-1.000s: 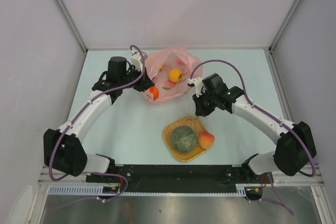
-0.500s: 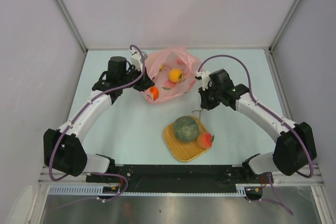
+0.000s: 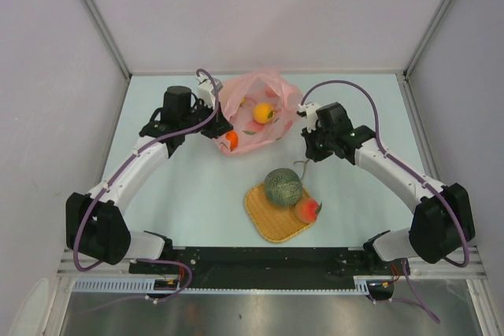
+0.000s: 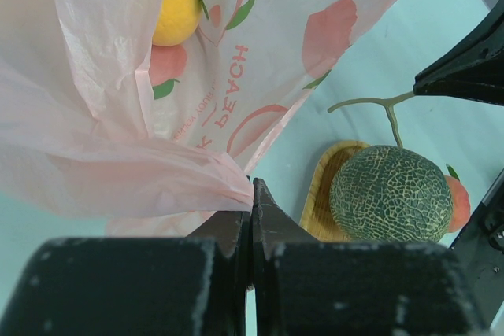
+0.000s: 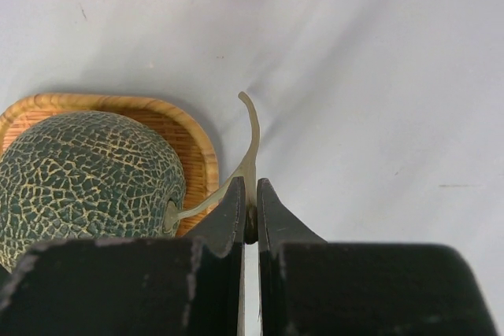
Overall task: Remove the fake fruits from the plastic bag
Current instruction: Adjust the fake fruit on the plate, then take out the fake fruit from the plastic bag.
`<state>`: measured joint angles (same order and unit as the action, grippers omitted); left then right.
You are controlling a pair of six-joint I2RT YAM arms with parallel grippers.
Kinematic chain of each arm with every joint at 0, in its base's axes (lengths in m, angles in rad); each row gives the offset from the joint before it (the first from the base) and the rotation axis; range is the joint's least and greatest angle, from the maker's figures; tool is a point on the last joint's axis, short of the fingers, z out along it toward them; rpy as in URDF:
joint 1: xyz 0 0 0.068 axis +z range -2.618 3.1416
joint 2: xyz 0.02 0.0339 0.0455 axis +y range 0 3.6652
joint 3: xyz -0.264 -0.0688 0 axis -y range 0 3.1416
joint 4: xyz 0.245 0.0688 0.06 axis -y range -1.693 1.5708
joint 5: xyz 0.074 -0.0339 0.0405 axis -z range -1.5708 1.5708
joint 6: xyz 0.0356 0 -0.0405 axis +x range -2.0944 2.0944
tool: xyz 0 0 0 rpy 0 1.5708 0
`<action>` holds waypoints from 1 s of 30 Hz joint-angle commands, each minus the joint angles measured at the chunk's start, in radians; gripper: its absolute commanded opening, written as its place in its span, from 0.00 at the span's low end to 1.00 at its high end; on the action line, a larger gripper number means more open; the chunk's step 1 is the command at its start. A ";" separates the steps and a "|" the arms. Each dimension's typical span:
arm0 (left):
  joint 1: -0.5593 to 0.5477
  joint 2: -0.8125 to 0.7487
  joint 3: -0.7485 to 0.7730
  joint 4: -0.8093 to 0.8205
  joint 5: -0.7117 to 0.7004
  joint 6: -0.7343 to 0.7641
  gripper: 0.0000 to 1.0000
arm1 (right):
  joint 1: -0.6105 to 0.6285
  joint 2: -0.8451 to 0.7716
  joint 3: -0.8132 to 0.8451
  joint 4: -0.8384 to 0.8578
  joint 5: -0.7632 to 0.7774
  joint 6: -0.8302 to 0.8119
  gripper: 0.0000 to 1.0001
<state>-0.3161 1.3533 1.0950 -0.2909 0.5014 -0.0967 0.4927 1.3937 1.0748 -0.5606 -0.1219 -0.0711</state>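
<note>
Mat: square woven tray, nearest the arm bases on the desk; it looks like the drop spot for whatever comes out.
Peach: on the mat's right corner, just beside the melon; out of the bag.
Melon: green and netted, over the mat's far edge and partly overhanging it. I cannot tell whether its full weight is on the mat.
Stem: thin T-shaped stalk leaving the melon's far-right side and rising toward the right arm. The fruit is nearly round, so the stem gives its only clear axis, running near-left to far-right.
Right end effector: pressed together on the stem, just beyond the mat's rim. The stalk was probably chosen because the melon's body is too broad for the fingers.
Left end effector: pinching a gathered fold of the plastic bag at its near-left edge. I judge this to be an anchor, so the thin film does not slide while the other arm works.
Bag: pink, translucent and printed with peaches, slumped on the far middle of the desk between the two arms. It shows no clear long axis, and its gathered end points at the left arm.
Orange fruit: small, in the bag's near-left corner, just beside the left end effector; not yet taken out.
Yellow fruit: has a green leaf and sits mid-bag, farther back; also not yet taken out.
</note>
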 commanded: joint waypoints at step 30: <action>-0.008 -0.147 0.002 -0.149 -0.067 0.077 0.00 | 0.196 0.261 0.436 0.155 -0.064 0.023 0.53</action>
<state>-0.3180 1.2961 1.1034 -0.3904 0.4789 -0.0673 0.6609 1.5635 1.4200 -0.5003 -0.3084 -0.0795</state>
